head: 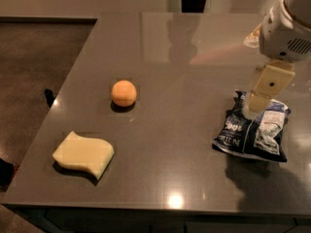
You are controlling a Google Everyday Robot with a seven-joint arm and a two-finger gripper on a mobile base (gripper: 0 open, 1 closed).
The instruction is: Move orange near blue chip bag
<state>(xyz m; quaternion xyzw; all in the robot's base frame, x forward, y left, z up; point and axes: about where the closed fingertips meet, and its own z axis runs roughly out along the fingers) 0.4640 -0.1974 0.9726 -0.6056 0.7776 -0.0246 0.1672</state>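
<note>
The orange (123,92) sits on the grey table (184,57), left of centre, with nothing touching it. The blue chip bag (252,130) lies crinkled at the right, with white lettering and a white-silver panel. My gripper (261,100) hangs from the white arm (286,28) at the right edge, just above the bag's upper end and far right of the orange. It holds nothing that I can see.
A pale yellow wavy sponge (83,154) lies near the table's front left corner. The table's left edge drops to a dark floor (34,72). The front edge runs along the bottom of the view.
</note>
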